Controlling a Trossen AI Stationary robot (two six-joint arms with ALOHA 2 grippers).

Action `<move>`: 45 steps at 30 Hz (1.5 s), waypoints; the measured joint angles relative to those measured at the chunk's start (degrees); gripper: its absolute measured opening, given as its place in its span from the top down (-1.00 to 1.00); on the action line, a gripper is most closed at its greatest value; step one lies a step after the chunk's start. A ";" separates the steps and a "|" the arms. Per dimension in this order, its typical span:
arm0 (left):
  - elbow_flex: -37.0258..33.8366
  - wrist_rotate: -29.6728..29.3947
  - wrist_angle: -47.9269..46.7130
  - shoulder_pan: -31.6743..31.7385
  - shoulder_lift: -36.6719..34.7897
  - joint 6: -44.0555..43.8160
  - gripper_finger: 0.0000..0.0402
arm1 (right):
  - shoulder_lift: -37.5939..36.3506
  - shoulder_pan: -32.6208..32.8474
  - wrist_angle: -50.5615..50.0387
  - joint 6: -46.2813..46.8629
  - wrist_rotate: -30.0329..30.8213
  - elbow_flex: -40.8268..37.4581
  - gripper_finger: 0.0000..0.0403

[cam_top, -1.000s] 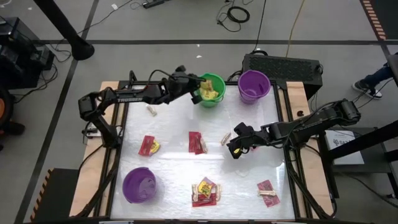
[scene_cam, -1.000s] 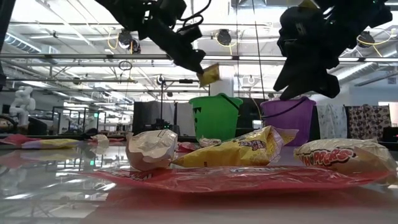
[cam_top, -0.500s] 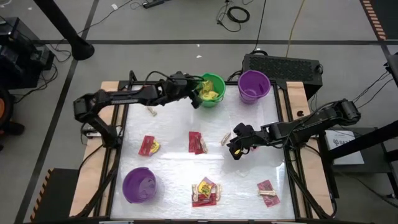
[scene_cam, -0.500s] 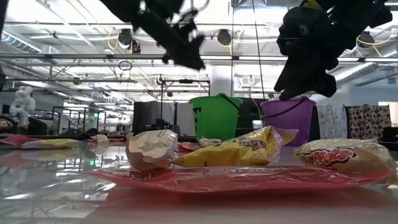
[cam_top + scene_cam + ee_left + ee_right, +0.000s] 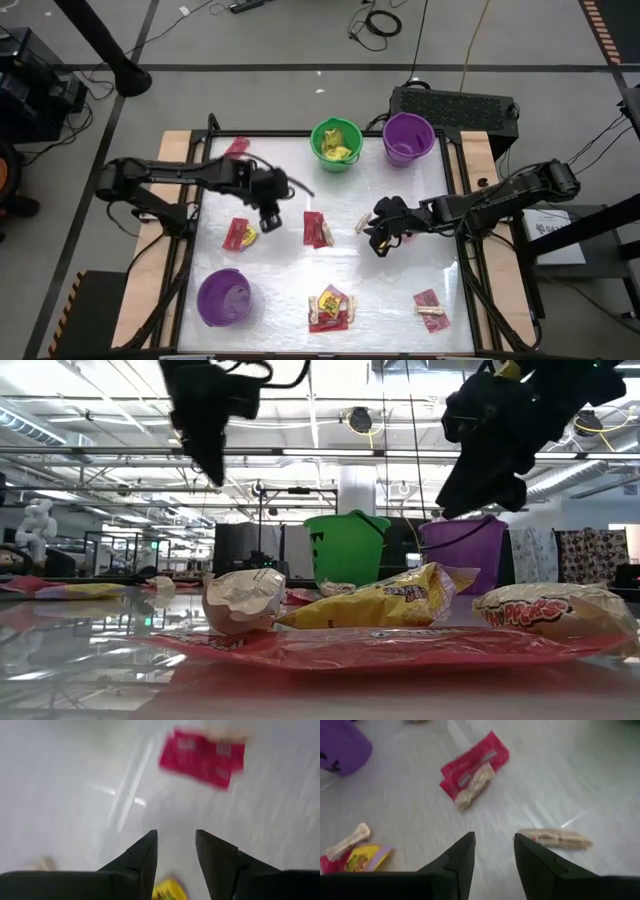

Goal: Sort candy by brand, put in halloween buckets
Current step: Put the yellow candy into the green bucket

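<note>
My left gripper [image 5: 271, 214] hangs open and empty above the table's middle left, between a red-and-yellow candy [image 5: 240, 234] and a red packet [image 5: 318, 229] with a tan piece on it. In the left wrist view its fingers [image 5: 176, 834] stand apart over the bare table, with the red packet [image 5: 202, 757] ahead. My right gripper [image 5: 378, 236] hovers open at the middle right, beside a tan piece [image 5: 362, 222]. The green bucket [image 5: 336, 143], with yellow packets inside, and a purple bucket [image 5: 407, 138] stand at the far edge. Another purple bucket [image 5: 223, 297] stands at the near left.
A pile of red, yellow and tan candy [image 5: 331, 308] lies near the front edge, and a red packet with a tan piece [image 5: 430, 308] lies at the near right. Another red packet [image 5: 237, 147] lies at the far left. Bare table shows between the candies.
My left gripper held a yellow packet over the green bucket, opened and let it go. It then swung away from the bucket toward the table's near left, above the red-and-yellow candy. My right gripper has kept still.
</note>
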 joint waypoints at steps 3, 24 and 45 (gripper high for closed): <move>-3.38 -0.04 -1.19 -3.02 1.47 -1.96 0.30 | 0.00 -0.97 1.69 -0.78 -0.08 0.00 0.35; -20.36 -0.60 9.70 -7.97 2.26 -2.31 0.30 | 0.00 -1.73 3.60 -2.36 -0.33 0.00 0.35; -27.35 -0.44 16.33 -7.99 2.17 -2.72 0.95 | 0.00 -2.15 3.64 -0.40 -0.33 0.00 0.35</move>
